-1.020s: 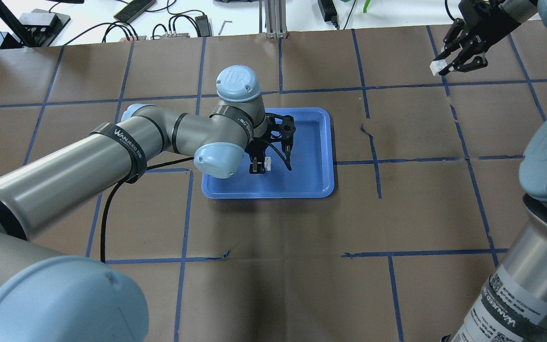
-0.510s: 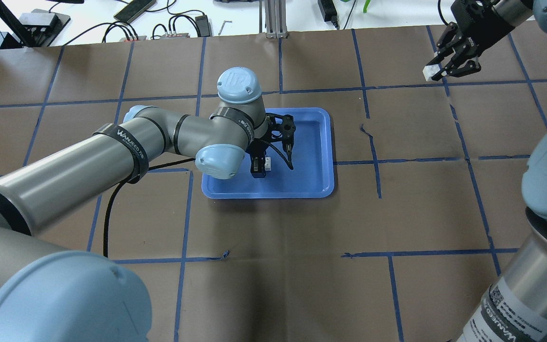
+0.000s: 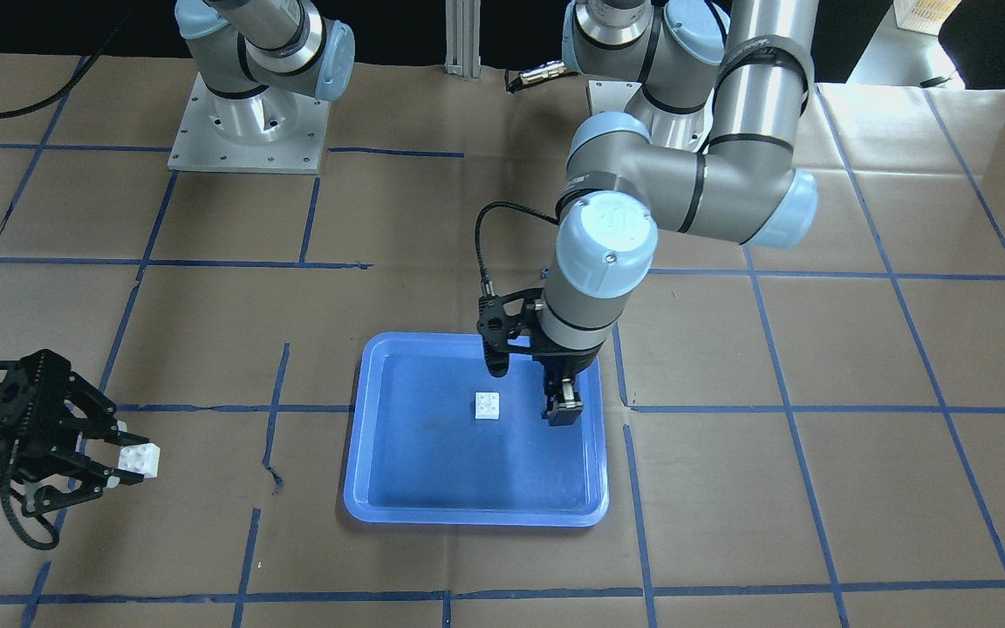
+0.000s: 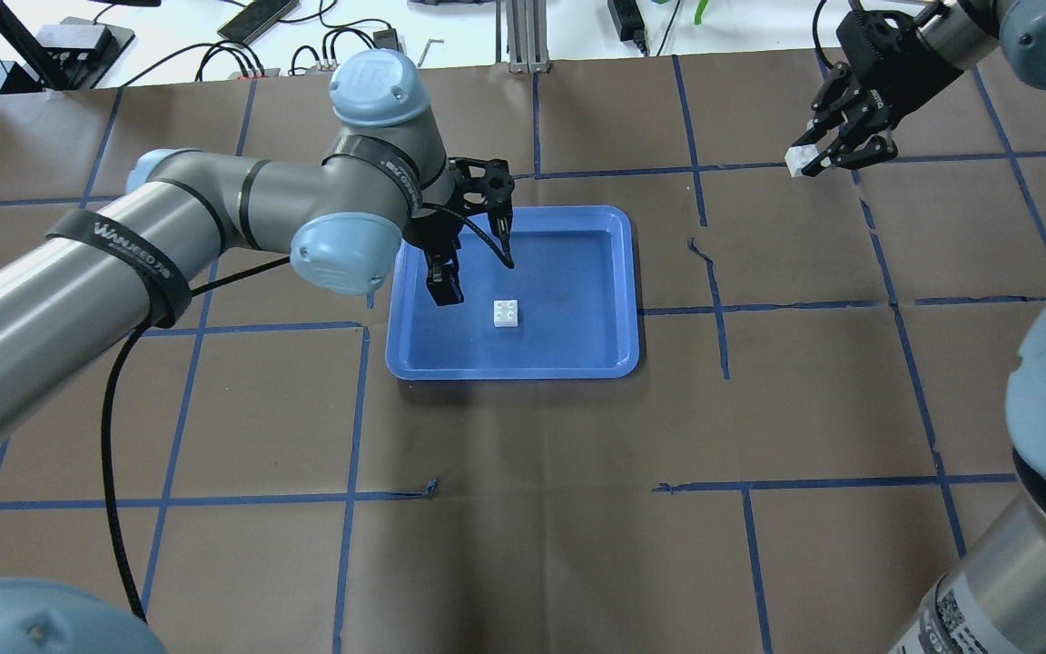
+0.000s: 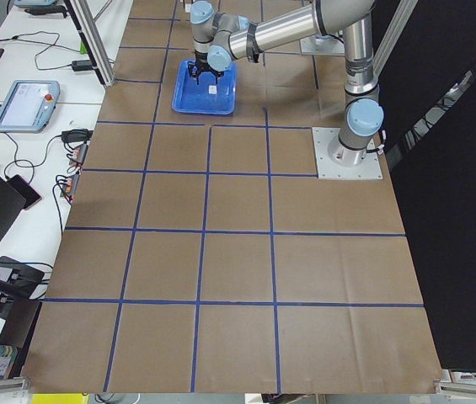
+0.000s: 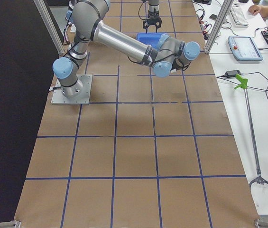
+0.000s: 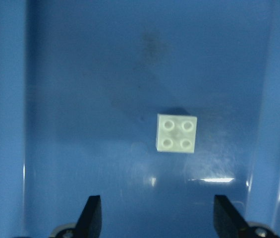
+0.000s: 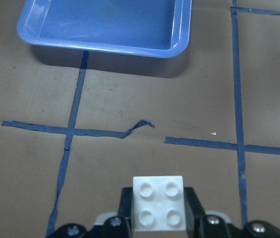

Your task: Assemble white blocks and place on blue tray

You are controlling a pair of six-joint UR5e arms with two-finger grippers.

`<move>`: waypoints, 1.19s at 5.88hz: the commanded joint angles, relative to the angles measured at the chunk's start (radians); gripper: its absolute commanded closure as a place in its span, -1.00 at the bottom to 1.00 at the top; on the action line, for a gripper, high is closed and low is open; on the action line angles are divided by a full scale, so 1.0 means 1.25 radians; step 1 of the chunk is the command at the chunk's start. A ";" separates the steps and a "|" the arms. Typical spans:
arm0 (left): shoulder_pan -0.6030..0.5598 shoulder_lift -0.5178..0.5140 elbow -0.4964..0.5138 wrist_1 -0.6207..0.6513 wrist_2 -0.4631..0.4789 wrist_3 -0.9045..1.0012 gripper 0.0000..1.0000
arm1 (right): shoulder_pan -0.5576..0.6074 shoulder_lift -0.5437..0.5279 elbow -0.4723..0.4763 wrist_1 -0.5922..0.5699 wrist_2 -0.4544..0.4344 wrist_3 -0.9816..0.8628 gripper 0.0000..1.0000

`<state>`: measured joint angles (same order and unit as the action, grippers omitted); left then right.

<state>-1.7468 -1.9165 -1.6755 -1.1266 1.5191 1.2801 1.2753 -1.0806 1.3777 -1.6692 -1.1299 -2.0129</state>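
Brown paper is covering your worktop [image 4: 523,427], and blue tape lines [image 4: 350,409] are dividing it into large squares. Beyond its far edge, black cables [image 4: 232,56] are lying on a white bench [image 4: 178,27]. In the side view from the left, a teach pendant [image 5: 25,103] is resting there too, while on the opposite side a black curtain [image 5: 457,210] is closing the room.

You are seeing the blue tray [image 4: 514,371] lying flat near the middle of the worktop. One white block [image 4: 507,312] is sitting inside it, studs up, apart from the rim. The left gripper [image 7: 159,224] is hovering over the tray floor, near this block, with its fingers [image 7: 91,218] standing wide apart and holding nothing. The right gripper [image 3: 132,458] is hanging over bare paper, well apart from the tray. Its fingers are pinching the second white block [image 8: 158,203], with the studs facing the wrist camera.
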 commanded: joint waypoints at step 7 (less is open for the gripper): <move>0.137 0.291 0.031 -0.310 0.029 -0.540 -0.75 | 0.316 -0.116 0.270 -0.325 0.018 0.353 0.20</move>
<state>-1.5809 -1.5662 -1.6363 -1.5324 1.5536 0.7864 1.6252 -1.2237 1.6744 -2.0094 -1.1076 -1.6313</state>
